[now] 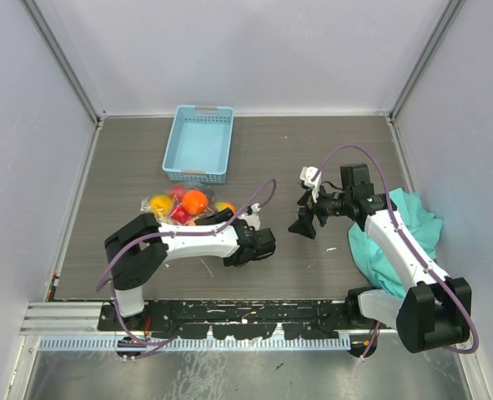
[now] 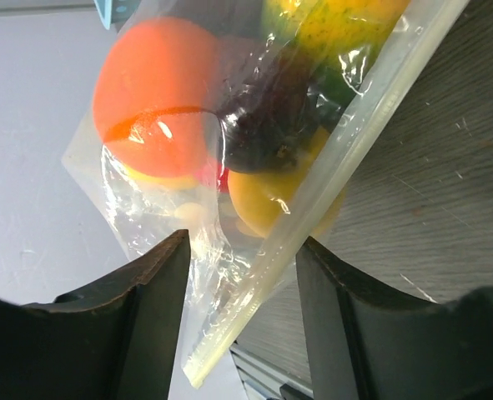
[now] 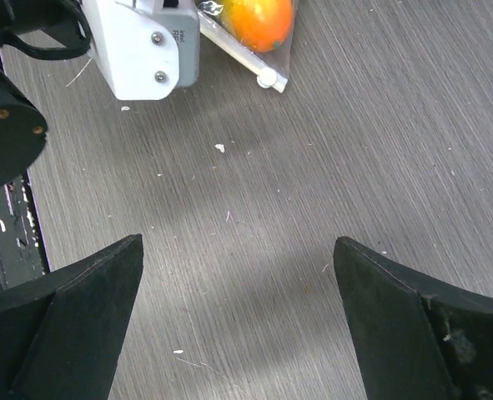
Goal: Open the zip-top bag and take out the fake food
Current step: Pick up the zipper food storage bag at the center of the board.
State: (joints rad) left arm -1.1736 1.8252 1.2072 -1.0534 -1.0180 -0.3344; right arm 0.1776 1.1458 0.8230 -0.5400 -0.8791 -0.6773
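From above, the light-blue basket sits at the far middle of the grey surface, only its own ribbed floor showing. Just in front of it lies the zip-top bag, and the fake food is packed inside it: orange, red and yellow pieces. The left pincer reaches the bag's near edge. The right pincer hangs well apart from the bag, near a teal cloth bunched under its arm.

The left wrist view shows the bag's corner between the two dark fingers. The pale zip strip runs diagonally between them. The jaws stand about half open around it, with no firm pinch visible. Through the clear film show an orange fruit, a dark purple piece and yellow ones.

In the right wrist view the jaws are spread wide over bare surface and hold nothing. One bag corner with an orange piece inside peeks in at the top edge.
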